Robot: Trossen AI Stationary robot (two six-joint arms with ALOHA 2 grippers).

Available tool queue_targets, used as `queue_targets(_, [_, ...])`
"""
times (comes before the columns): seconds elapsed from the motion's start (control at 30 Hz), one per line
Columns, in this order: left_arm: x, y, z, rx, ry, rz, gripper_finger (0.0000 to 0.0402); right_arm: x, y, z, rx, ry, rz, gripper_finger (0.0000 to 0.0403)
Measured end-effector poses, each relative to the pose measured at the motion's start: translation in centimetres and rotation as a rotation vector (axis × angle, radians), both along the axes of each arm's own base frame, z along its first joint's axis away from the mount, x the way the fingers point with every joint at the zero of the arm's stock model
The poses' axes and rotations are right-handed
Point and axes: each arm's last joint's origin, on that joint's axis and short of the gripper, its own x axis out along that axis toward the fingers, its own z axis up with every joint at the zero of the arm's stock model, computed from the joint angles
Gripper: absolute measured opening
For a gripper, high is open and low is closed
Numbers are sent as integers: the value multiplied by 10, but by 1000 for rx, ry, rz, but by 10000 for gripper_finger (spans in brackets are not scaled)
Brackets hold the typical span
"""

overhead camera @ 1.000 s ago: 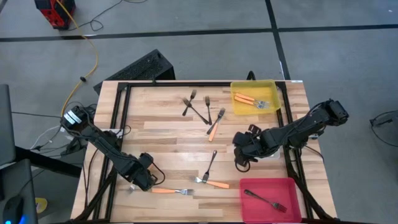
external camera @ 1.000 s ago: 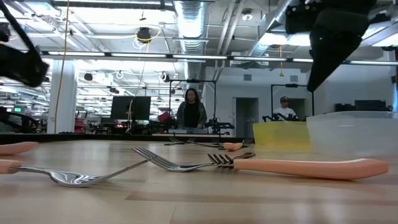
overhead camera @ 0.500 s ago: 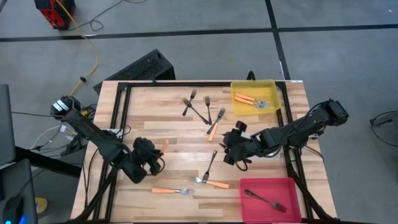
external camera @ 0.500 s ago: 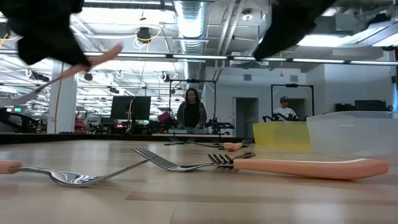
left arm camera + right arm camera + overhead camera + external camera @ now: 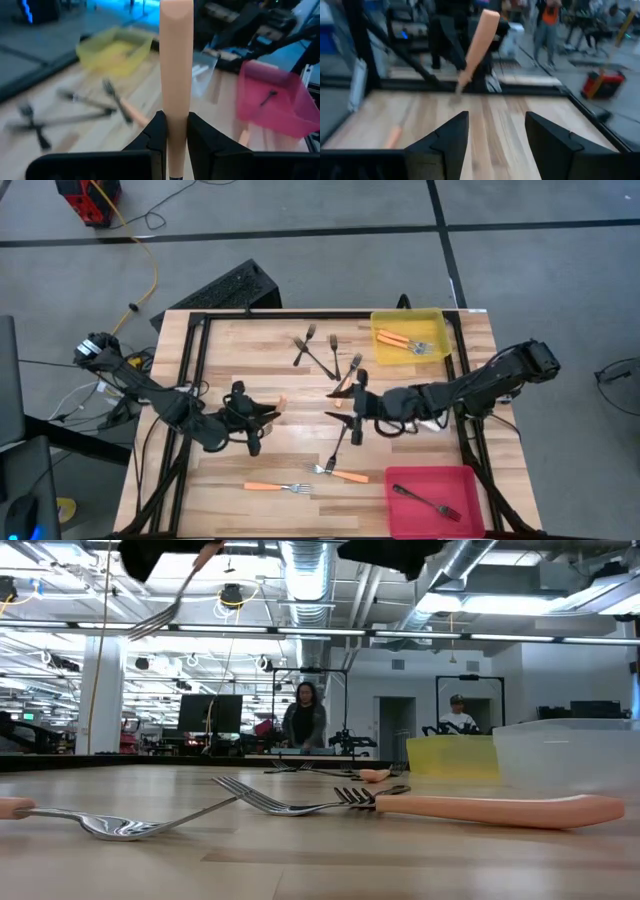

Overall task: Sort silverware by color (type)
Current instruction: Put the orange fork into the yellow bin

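My left gripper (image 5: 262, 416) is over the table's left middle, shut on an orange-handled fork (image 5: 165, 598) that shows high up in the low view. My right gripper (image 5: 346, 406) is open above the table's middle, facing the left one, fingers spread (image 5: 496, 120) and touching nothing. Below it a dark fork (image 5: 341, 440) lies flat on the wood, with an orange-handled fork (image 5: 345, 388) just beyond. Two more orange-handled forks (image 5: 276, 487) (image 5: 341, 473) lie near the near edge. Several dark forks (image 5: 320, 355) lie toward the far edge. My left gripper pinches the orange handle (image 5: 176, 85) between its two fingers (image 5: 157, 131), which lie across it, roughly level and pointing toward the table's right. The handle's free end (image 5: 281, 402) sticks up above the fingertips. The fork is lifted clear and tilted, tines (image 5: 140, 630) lowest.
A yellow bin (image 5: 436, 352) at the far right holds orange-handled forks. A red bin (image 5: 470, 505) at the near right holds a dark fork. A clear bin (image 5: 565, 752) stands between them, under my right arm. Bare wood lies along the left half. People stand in the room beyond.
My left gripper has risen from the near-left part of the table and moved toward the far edge and the right, carrying the orange-handled fork up clear of the wood. My right gripper has travelled toward the table's left, from beside the clear bin to the middle.
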Motion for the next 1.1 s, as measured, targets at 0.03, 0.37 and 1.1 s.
queue_targets(0.03, [2,1,3,27,-14,-8,28,0,-3,-1,13,-32,22,219])
queue_targets(0.37, [26,21,37,190,-244,-279,28,-5,-12,-7,-25,-238,165,219])
queue_targets(1.1, [83,62,21,271,-456,-543,33,-5,-12,-7,33,-241,275,219])
